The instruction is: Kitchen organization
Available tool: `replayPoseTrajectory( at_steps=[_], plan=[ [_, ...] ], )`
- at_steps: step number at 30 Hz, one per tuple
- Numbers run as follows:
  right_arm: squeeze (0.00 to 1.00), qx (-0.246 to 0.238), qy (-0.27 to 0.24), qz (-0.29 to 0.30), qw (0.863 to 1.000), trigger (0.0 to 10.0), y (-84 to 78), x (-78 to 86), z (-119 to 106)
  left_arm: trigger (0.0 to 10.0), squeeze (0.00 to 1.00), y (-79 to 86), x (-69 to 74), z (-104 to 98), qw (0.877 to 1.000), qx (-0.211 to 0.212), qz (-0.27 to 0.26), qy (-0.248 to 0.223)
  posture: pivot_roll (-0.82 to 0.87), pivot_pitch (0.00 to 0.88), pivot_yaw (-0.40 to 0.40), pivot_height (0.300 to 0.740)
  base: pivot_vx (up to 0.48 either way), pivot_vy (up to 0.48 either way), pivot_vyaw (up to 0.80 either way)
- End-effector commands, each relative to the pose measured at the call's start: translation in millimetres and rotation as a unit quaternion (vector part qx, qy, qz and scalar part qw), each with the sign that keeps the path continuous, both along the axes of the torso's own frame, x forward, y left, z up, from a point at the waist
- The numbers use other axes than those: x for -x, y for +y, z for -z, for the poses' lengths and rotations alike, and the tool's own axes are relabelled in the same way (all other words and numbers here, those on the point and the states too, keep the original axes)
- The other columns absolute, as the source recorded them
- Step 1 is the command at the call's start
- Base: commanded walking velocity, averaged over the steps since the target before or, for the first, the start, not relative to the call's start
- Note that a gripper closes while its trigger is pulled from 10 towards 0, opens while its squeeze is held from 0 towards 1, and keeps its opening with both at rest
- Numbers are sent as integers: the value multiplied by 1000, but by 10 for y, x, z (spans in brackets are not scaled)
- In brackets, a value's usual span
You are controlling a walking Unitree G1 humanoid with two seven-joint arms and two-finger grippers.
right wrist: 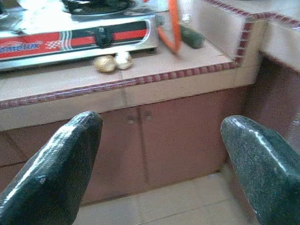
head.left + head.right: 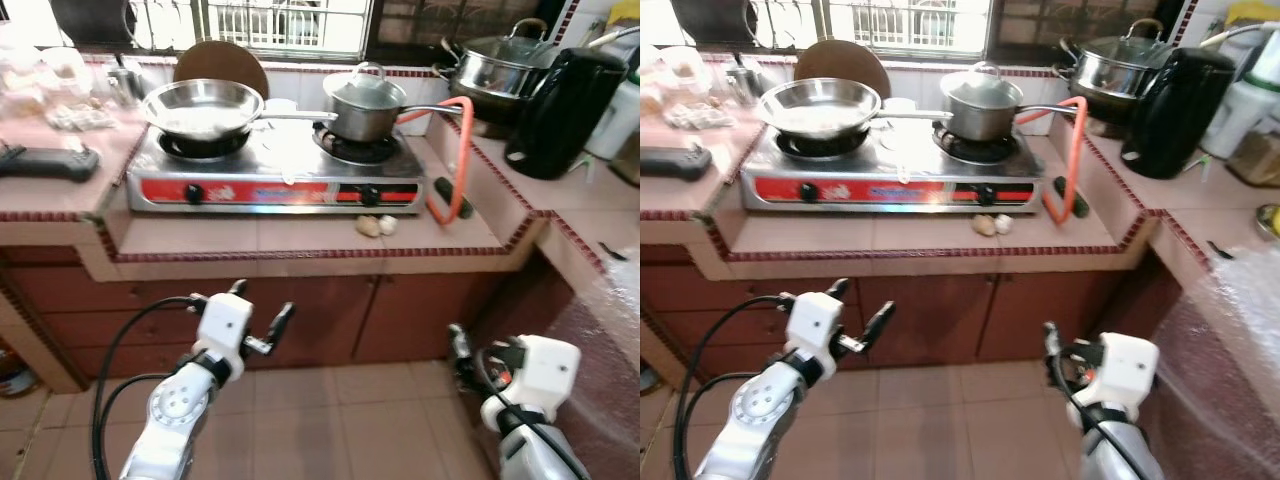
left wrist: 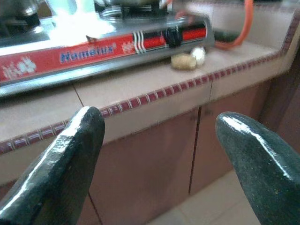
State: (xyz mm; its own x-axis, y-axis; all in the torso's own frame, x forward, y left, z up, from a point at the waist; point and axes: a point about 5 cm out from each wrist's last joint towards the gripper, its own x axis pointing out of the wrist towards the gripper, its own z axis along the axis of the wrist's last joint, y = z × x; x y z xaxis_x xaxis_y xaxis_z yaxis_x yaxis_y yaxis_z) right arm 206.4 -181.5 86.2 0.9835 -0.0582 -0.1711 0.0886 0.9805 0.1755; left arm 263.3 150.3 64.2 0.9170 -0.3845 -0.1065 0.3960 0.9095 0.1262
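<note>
— What sort of place is this?
— A home kitchen: a two-burner gas stove (image 2: 275, 170) on a tiled bench (image 2: 300, 235), a frying pan (image 2: 203, 108), lidded pots (image 2: 365, 105), a kettle (image 2: 563, 112), cupboards (image 2: 330, 315) below.

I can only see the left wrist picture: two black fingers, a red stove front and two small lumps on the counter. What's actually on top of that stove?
Observer: A wide steel frying pan sits on the left burner.
Operator: And the other burner?
Observer: A lidded saucepan stands there, its long handle pointing right.
Operator: That orange thing at my edge?
Observer: It's a gas hose looping down beside the stove onto the counter.
Operator: Is the other arm doing anything?
Observer: The right gripper is open, low before the cupboard doors, like the left gripper.
</note>
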Motion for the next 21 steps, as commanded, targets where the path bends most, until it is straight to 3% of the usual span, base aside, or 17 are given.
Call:
replayPoseTrajectory(
  at_steps=[1, 16, 21],
  plan=[
    [0, 17, -4, 10, 1000, 10000, -77, 6, -46, 10000, 0, -71, -41, -53, 1000, 3, 11, -9, 55, 0, -45, 740, 0, 0, 0],
    [0, 35, 2, 11, 999, 10000, -108, 20, -31, 10000, 0, -80, -93, -17, 999, 27, -11, 20, 51, 0, -43, 740, 0, 0, 0],
    [0, 33, 1, 18, 999, 10000, -120, -6, -48, 10000, 0, -69, -139, -37, 997, 54, -35, 37, 53, 0, -39, 740, 0, 0, -110]
  ],
)
